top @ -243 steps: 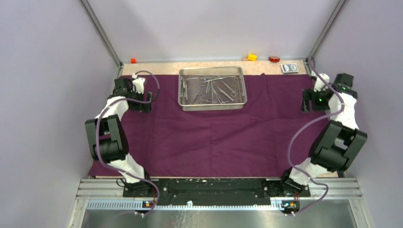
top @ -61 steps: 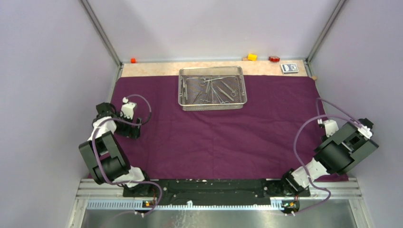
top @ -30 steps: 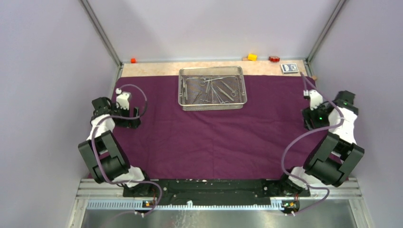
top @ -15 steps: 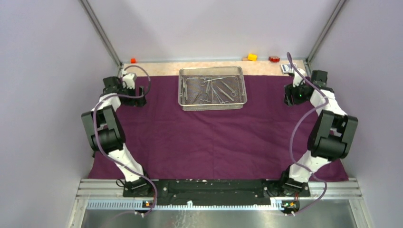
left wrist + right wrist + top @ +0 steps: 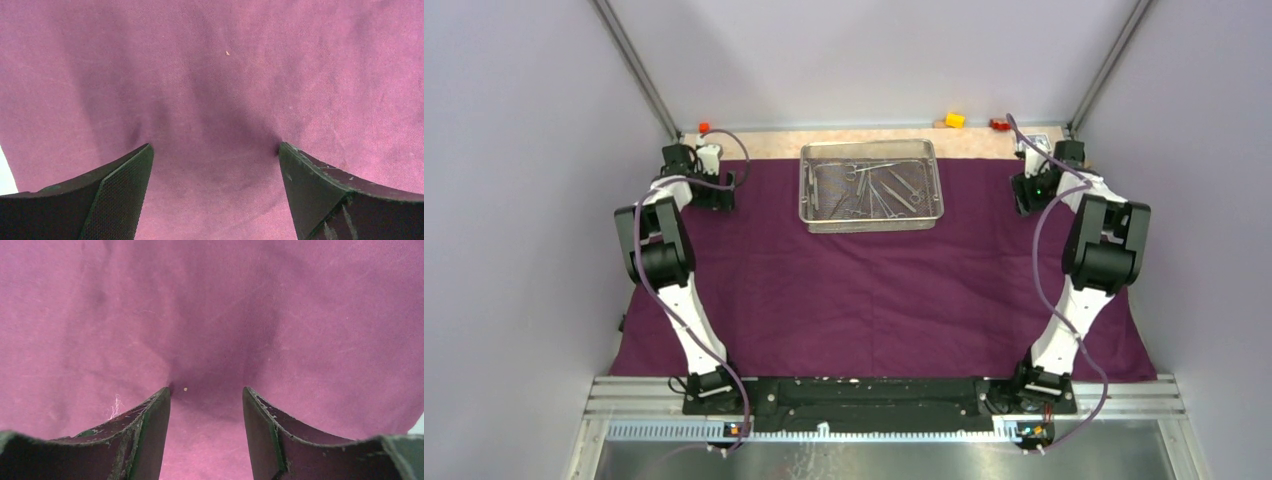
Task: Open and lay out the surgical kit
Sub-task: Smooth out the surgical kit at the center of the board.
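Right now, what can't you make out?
- Top view: clamps in the tray too small to count.
- Top view: cloth far corners hidden by left gripper and right gripper.
- Wrist views: whether the jaws touch cloth, unclear.
- Top view: table far right corner, behind the right arm.

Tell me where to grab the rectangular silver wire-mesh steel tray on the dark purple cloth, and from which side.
Probably a short end wall of the rectangular silver wire-mesh steel tray, from above, one finger inside and one outside. The walls stand up from the dark purple cloth, the top is open, and the slim steel instruments lie flat on the floor.
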Controlling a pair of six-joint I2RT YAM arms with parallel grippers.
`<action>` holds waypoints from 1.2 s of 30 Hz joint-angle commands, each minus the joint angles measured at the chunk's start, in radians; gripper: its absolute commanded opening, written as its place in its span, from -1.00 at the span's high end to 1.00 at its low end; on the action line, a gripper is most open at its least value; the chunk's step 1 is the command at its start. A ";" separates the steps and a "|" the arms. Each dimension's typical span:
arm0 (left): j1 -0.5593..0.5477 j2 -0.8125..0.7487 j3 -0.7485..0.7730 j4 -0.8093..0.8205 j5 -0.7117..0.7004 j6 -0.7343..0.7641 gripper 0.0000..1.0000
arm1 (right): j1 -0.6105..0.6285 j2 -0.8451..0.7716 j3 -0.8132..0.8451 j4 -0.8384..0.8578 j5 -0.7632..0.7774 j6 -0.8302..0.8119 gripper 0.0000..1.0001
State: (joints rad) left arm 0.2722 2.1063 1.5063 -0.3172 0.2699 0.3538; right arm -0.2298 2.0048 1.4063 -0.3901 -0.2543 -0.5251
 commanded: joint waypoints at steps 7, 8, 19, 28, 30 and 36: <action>0.038 0.020 -0.037 -0.011 -0.182 0.086 -0.98 | -0.020 0.044 -0.031 0.036 0.168 -0.136 -0.07; 0.044 0.016 -0.040 -0.009 -0.191 0.092 -0.98 | -0.027 0.046 -0.035 0.036 0.177 -0.144 -0.06; 0.100 -0.072 -0.070 0.011 -0.141 0.103 -0.98 | -0.106 0.004 0.014 -0.040 0.156 -0.176 -0.04; 0.100 -0.380 -0.251 0.049 0.080 0.067 -0.98 | -0.098 -0.360 -0.229 -0.021 -0.144 -0.112 -0.06; 0.101 -0.467 -0.346 0.062 0.115 0.082 -0.98 | -0.069 -0.452 -0.328 -0.024 -0.177 -0.146 -0.07; 0.101 -0.706 -0.609 0.058 0.160 0.176 -0.98 | 0.164 -0.692 -0.568 -0.090 -0.202 -0.287 -0.05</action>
State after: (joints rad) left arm 0.3725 1.5047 1.0210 -0.2668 0.3668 0.4580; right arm -0.2005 1.4185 0.9421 -0.4339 -0.3775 -0.7147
